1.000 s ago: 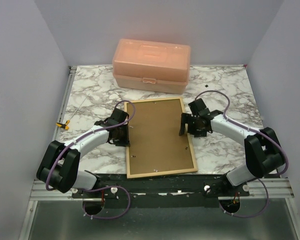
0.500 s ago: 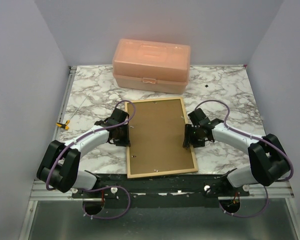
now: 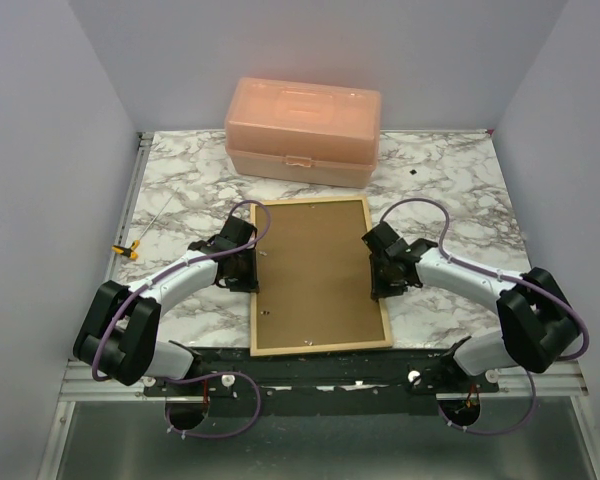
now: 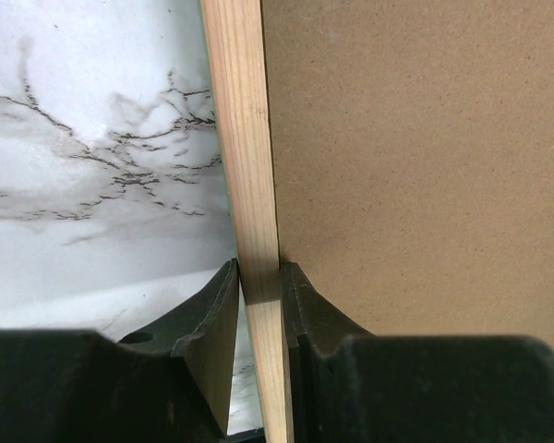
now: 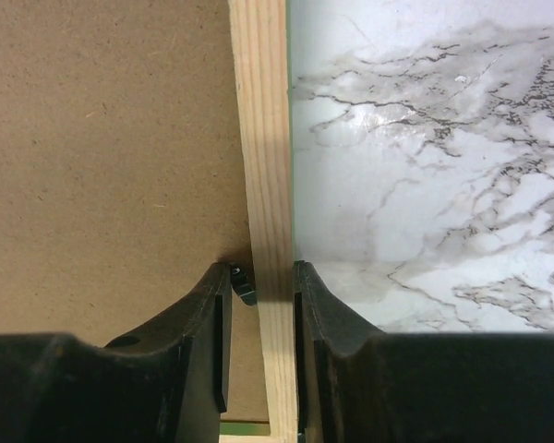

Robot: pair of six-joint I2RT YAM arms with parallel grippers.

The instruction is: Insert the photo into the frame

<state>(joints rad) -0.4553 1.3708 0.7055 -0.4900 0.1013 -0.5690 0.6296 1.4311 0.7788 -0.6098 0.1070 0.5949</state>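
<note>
There is one frame [image 3: 320, 347] on the marble table [image 3: 180, 190], lying with its pale wood back turned up, in the near middle part between the two arms. One brown backing board [image 3: 315, 270] fills its opening, so the photo itself cannot be seen. A few small dark dots stand along the edges of the board, too small to count with certainty. The left gripper [image 3: 248, 270] is at the left long rail of the frame. In the left wrist view its two fingers [image 4: 212, 323] stand one at each side of this rail, pressed close against the wood, so the gripper is clamped on the frame. The right gripper [image 3: 380, 280] is at the right long rail. In the right wrist view its two fingers [image 5: 212, 323] are also narrowly closed about the rail: the outer one touches the outer edge, and the inner one stands over the board, against one small black clip [image 5: 244, 282] that sits beside the wood. Behind the frame, at the far edge of the table, stands one peach plastic box [image 3: 302, 130] with its lid down and one latch at the front. Near the left edge of the table lies one thin pale stick with a yellow end [image 3: 127, 250].
</note>
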